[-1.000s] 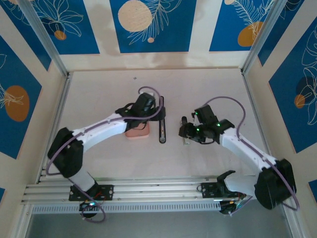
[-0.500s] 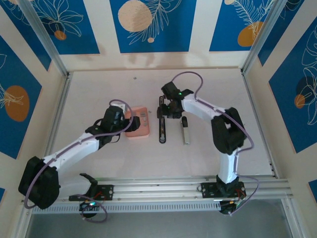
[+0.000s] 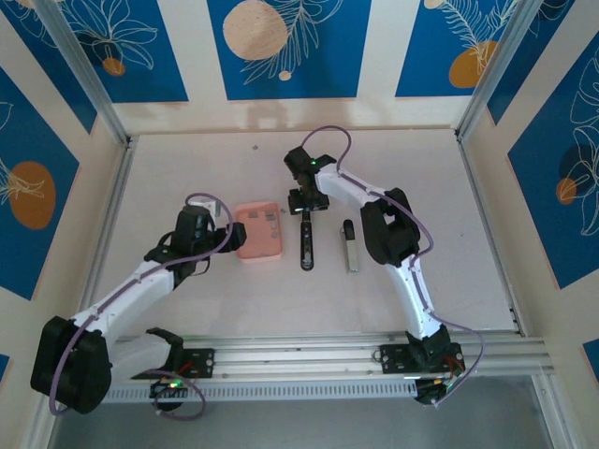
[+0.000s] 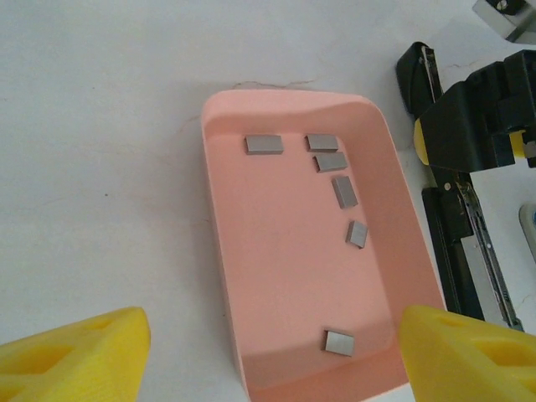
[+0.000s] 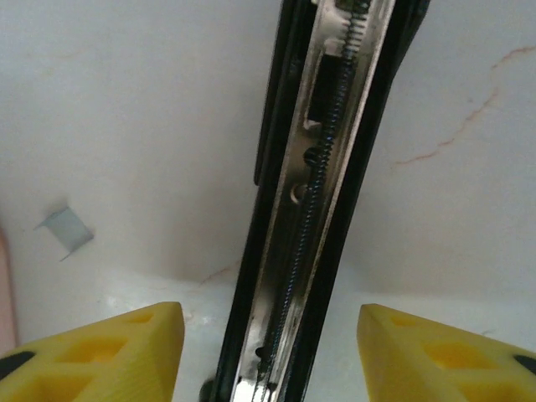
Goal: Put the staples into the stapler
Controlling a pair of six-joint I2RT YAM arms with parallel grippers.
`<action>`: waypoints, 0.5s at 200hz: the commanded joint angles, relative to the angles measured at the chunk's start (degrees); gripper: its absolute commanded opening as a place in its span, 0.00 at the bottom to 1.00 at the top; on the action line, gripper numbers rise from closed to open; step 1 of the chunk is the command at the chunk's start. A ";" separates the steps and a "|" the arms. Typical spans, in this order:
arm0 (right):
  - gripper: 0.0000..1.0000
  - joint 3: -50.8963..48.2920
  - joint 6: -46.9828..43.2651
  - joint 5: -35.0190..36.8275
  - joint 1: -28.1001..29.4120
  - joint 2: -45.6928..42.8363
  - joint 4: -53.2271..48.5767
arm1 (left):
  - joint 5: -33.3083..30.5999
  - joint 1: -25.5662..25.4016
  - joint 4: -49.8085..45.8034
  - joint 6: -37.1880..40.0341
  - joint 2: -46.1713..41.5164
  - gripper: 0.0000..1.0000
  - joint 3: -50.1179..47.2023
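Loading not started: the staples [image 4: 332, 162] lie loose in the pink box [image 3: 259, 231], and the stapler [image 3: 306, 241] lies opened just beside the box with no strip seen in its channel. The left gripper [image 4: 270, 352] hovers at the box's edge, jaws wide and empty. The right gripper [image 5: 268, 339] points down past the box, fingers spread either side of the stapler, gripping nothing

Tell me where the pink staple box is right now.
In the top view, the pink box lies on the table just left of the black stapler, with the left gripper at its other side.
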 commanded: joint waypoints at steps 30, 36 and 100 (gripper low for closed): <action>0.43 2.75 -1.11 -1.93 -0.81 2.36 -1.00 | 3.52 2.44 0.06 1.08 1.18 0.78 -0.61; 0.41 2.78 -1.14 -2.03 -0.80 2.38 -0.80 | 3.65 2.55 0.00 1.03 1.26 0.78 -0.61; 0.25 -4.36 -2.31 -1.81 0.08 -3.54 4.76 | 4.39 3.26 -1.23 3.09 0.22 0.78 -0.13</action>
